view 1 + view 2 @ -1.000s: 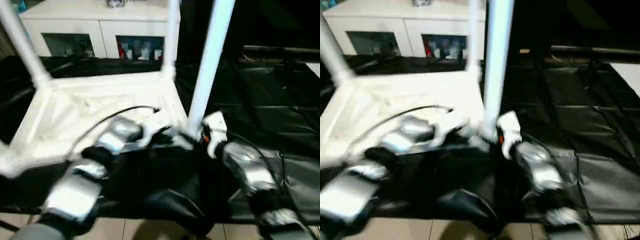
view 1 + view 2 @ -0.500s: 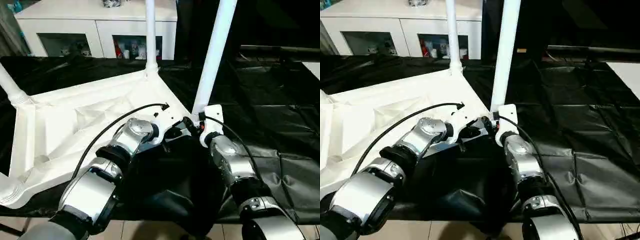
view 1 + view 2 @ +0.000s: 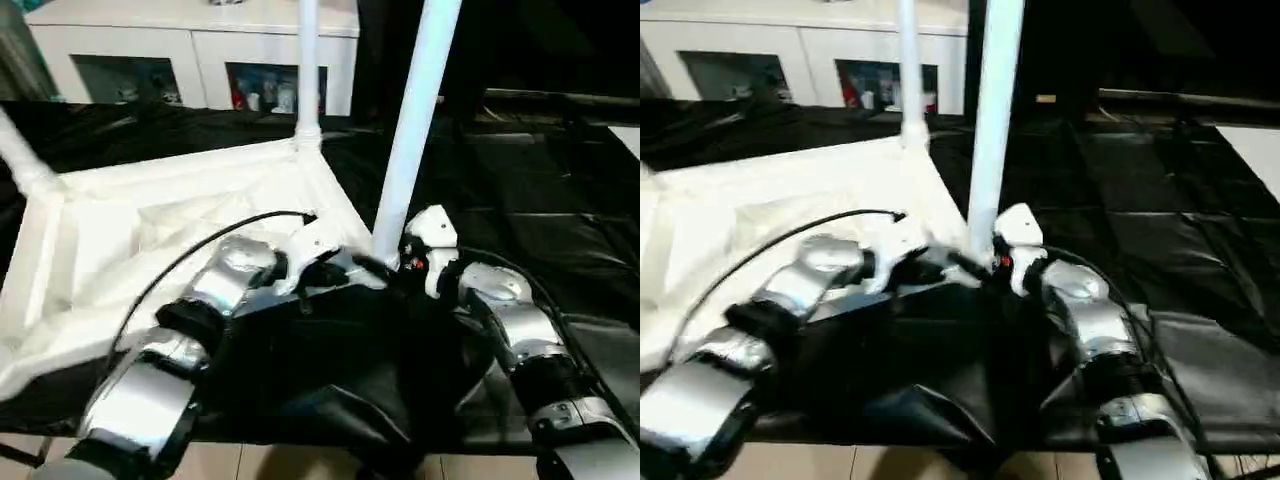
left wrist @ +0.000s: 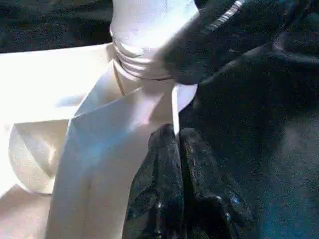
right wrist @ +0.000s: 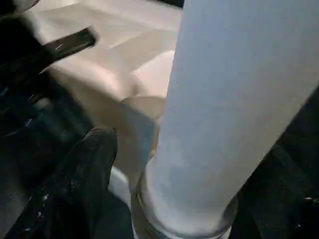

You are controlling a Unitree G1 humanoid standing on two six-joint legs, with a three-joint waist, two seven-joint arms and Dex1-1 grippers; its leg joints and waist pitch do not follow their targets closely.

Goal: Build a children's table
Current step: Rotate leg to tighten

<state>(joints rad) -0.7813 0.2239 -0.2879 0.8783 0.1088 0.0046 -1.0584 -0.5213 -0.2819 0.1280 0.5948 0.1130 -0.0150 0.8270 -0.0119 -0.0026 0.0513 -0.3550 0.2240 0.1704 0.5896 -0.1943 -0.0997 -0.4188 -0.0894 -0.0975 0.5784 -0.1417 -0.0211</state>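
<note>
Left end effector (image 4: pixel 174 144) pinched shut on the table top's thin rim, right end effector (image 5: pixel 149 164) wide around the leg (image 3: pixel 410 130): a nudge could unseat it.

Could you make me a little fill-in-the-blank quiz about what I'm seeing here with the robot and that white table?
1. The white table top lies with its ribbed underside facing ____.
2. It rests on a work table draped in ____ cloth.
3. The left gripper has its two black fingers pressed ____, at the edge of the top.
4. The nearest leg stands in the top's corner ____, between the two grippers.

Missing words: up; black; together; socket
</note>
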